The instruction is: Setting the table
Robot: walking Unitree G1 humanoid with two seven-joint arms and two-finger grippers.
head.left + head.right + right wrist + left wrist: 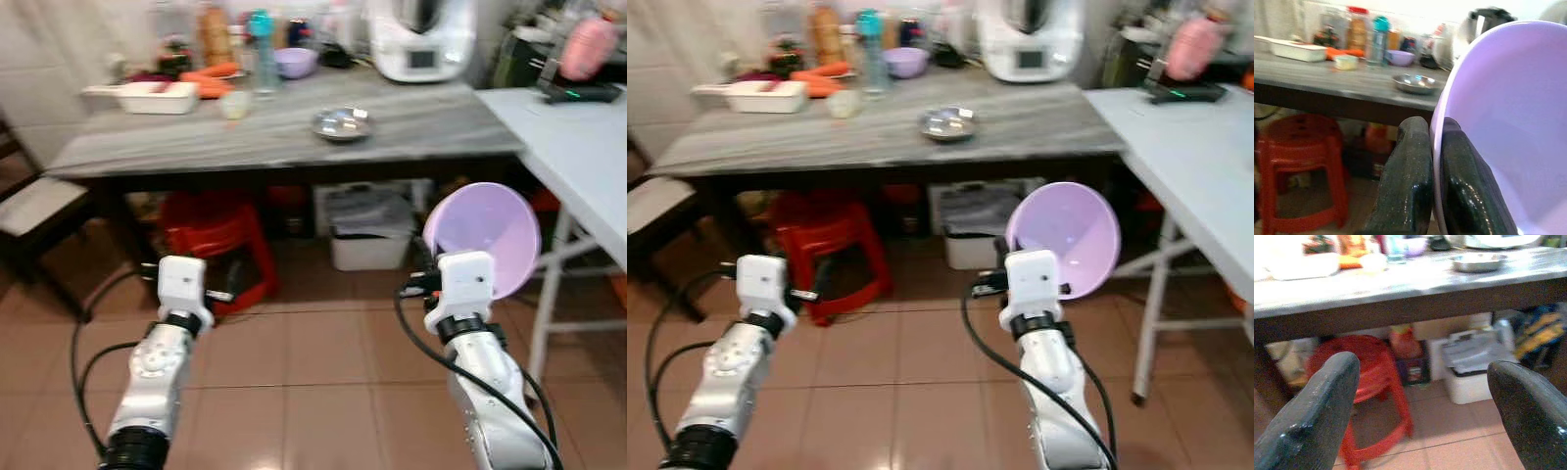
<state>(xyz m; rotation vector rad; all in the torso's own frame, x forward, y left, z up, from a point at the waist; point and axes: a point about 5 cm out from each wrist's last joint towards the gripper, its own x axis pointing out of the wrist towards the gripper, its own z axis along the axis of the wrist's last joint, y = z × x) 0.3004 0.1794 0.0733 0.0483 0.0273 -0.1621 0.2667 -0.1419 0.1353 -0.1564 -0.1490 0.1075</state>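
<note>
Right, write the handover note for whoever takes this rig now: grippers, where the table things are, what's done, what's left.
Right gripper: shut on the rim of the lilac bowl, held up, tilted on edge, in front of the grey table.
Left gripper: open, holding nothing, raised a little lower, facing the red stool under the table.
On the table: a metal dish near the front edge, a small purple bowl at the back, a white tray at the left.
Done: lilac bowl picked up.
Left: move closer, set the lilac bowl on the table, release.
</note>
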